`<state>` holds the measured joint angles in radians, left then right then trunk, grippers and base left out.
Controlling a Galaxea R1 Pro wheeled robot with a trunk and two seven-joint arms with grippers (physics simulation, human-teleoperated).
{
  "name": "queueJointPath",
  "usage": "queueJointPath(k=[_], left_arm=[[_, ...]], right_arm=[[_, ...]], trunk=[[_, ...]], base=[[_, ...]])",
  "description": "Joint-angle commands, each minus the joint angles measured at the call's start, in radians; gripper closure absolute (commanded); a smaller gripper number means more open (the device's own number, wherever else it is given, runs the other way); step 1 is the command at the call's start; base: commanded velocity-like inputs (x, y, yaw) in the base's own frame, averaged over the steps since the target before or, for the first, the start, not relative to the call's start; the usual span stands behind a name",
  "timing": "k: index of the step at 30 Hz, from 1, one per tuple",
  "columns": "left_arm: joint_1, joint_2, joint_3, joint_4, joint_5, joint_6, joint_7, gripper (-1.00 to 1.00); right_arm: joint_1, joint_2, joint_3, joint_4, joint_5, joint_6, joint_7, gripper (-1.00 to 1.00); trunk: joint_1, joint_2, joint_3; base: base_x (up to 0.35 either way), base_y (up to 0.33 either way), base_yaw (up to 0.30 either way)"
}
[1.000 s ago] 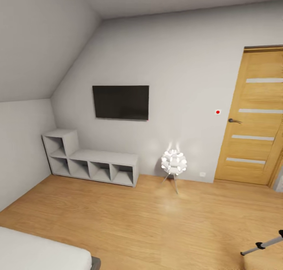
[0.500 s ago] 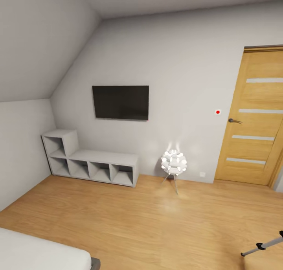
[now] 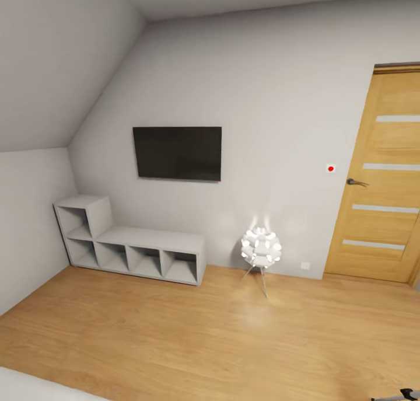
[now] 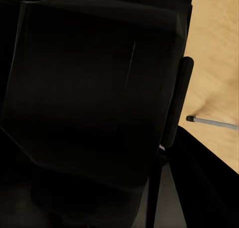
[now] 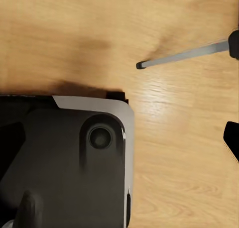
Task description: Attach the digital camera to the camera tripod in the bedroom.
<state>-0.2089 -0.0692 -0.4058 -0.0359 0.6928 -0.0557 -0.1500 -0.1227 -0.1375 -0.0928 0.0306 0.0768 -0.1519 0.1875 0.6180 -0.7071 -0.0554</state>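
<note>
Low in the head view's right corner, the tip of one silver leg of the camera tripod [image 3: 401, 396] just shows above the light wood floor. The same kind of silver leg with a black foot lies across the floor in the left wrist view [image 4: 214, 123] and the right wrist view [image 5: 181, 54]. A big black boxy shape [image 4: 94, 88] sits very close to the left wrist camera, with a slim black bar [image 4: 180, 101] beside it. I cannot tell whether that shape is the digital camera. Neither gripper's jaws are clear enough to read.
This is the bedroom: a black wall screen [image 3: 177, 153], a white cube shelf [image 3: 131, 246] under it, a lit white ball lamp [image 3: 260, 248] on thin legs, a wooden door [image 3: 385, 176] at right, a bed corner [image 3: 23, 388] bottom left. The robot's dark base [image 5: 64, 163] stands on the floor.
The whole head view has shifted, so the camera has moved nearer the wall. The tripod leg and the bed now sit almost off the lower edge.
</note>
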Motion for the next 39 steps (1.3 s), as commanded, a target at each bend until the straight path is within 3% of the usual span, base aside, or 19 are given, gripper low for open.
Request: queueJointPath(k=[1, 11, 39], left_arm=[[-0.001, 0.0, -0.008, 0.002, 0.01, -0.004, -0.005, 1.0], [-0.001, -0.001, -0.008, 0.002, 0.01, -0.005, -0.005, 1.0], [-0.001, -0.001, -0.008, 0.002, 0.01, -0.004, -0.005, 1.0]], right_arm=[[-0.002, -0.001, -0.008, 0.003, 0.008, -0.006, 0.003, -1.0], [-0.002, -0.001, -0.008, 0.004, 0.008, -0.008, 0.003, -1.0], [-0.002, -0.001, -0.008, 0.004, 0.008, -0.008, 0.003, -1.0]], trunk=[[0.001, -0.001, -0.002], [0.001, -0.001, -0.002], [0.001, -0.001, -0.002]], base=[[0.322, 0.0, 0.0], [0.24, 0.0, 0.0], [0.007, 0.05, 0.0]])
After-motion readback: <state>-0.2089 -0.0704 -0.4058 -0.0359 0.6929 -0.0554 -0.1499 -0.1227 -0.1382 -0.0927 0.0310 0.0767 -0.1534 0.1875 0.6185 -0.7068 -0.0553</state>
